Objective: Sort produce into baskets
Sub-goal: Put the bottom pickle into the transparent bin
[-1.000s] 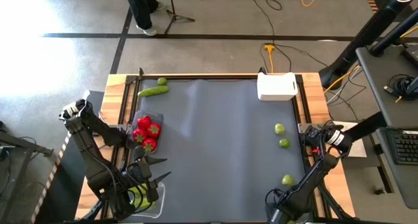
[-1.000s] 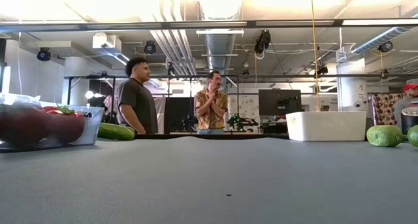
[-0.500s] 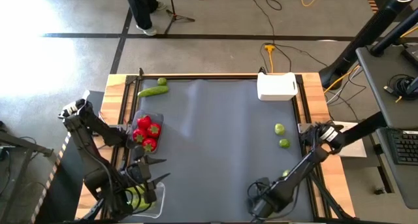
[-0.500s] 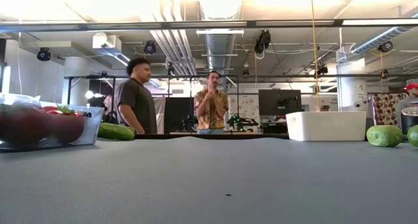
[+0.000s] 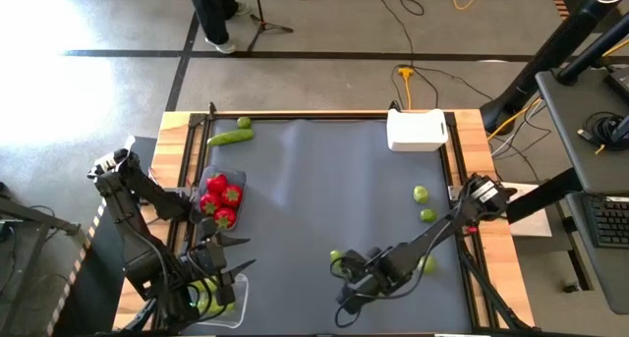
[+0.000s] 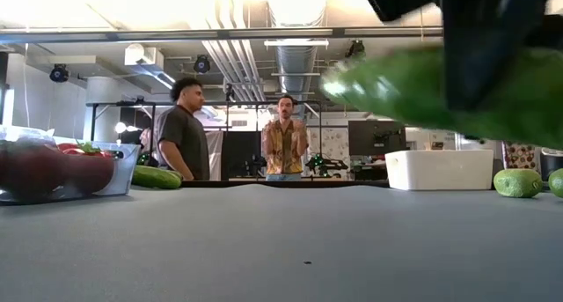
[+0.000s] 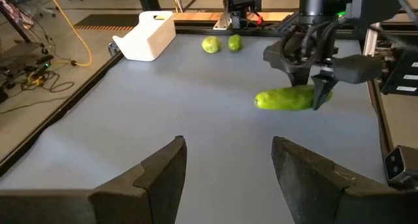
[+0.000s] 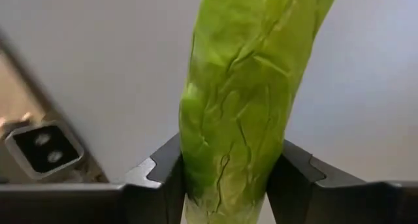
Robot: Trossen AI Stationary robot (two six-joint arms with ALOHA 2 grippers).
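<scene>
Right hand [image 5: 356, 281], fingers clamped on a green cucumber [image 7: 285, 98], hangs above the near middle of the grey desk [image 5: 324, 180]. Left hand [image 5: 218, 268], fingers spread and empty, waits at the near-left corner. No writing is legible; two people [image 6: 185, 130] stand in the room beyond.

Overhead, table-level, two wrist views

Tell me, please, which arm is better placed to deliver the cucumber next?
The right: its claw already grips the cucumber above the mat. The left claw waits open at the near left corner.
</scene>
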